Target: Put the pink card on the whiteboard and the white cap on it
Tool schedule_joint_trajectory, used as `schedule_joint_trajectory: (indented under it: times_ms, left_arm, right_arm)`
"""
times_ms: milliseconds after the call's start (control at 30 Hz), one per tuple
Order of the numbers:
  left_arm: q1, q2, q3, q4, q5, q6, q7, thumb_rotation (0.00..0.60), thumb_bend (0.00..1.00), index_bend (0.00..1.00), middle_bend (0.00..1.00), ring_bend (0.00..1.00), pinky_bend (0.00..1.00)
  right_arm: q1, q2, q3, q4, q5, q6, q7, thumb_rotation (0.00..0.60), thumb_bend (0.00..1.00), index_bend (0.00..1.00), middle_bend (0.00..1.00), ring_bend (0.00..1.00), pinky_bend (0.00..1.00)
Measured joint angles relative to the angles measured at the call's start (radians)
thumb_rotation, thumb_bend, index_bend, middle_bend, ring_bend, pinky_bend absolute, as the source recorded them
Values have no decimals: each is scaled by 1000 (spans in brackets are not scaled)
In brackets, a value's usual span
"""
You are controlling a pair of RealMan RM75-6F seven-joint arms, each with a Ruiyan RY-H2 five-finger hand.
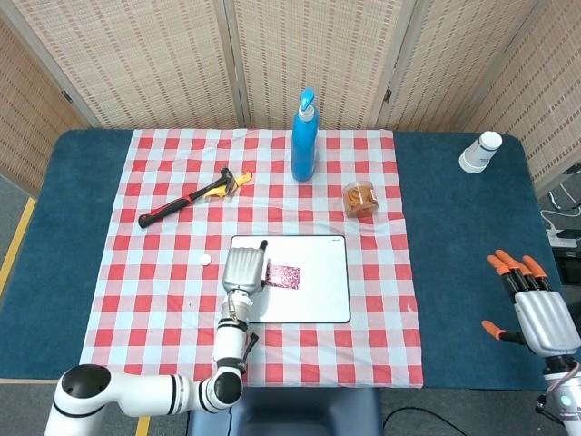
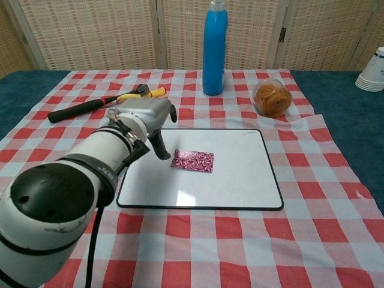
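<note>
The pink patterned card (image 1: 283, 276) (image 2: 192, 161) lies flat on the whiteboard (image 1: 318, 295) (image 2: 240, 171), left of its middle. My left hand (image 1: 243, 268) (image 2: 144, 117) hovers over the board's left edge, just left of the card. It holds nothing, and its fingers (image 2: 162, 147) point mostly forward, apart from the card. The small white cap (image 1: 206, 260) sits on the checked cloth left of the board; the arm hides it in the chest view. My right hand (image 1: 536, 313) rests far right over the blue table, fingers spread and empty.
A hammer (image 1: 191, 197) (image 2: 96, 105) lies at the back left of the cloth. A blue bottle (image 1: 305, 136) (image 2: 215, 48) and a small jar (image 1: 361, 199) (image 2: 272, 98) stand behind the board. Stacked paper cups (image 1: 479, 152) sit at the far right corner.
</note>
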Motion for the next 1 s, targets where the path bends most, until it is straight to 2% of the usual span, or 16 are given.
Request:
schedule_joint_trajectory:
  times_ms: [167,333,767,1000]
  left_arm:
    - [45,79,12,-38,-14,14,7,600,313,338,1000,1000,1000]
    - [84,115,45,-46,-30,3,-5,600,322,367,1000,1000,1000]
    - [112,108,81,78,-9,-51,-81,600,337,372,1000,1000,1000]
    - [113,102,86,102,-8,-65,-77,600,336,380,1000,1000,1000]
  right_arm:
    - [1,-5,-2,-3,0,-3,-15,600,71,0,0,0,0]
    - [4,-9,-3,-6,5,-13,-31,600,71,0,0,0,0]
    - [10,-12,-2,-6,15,-27,-36,600,71,0,0,0,0]
    - [12,-11,1,-5,22,-31,-35,600,70,0,0,0,0]
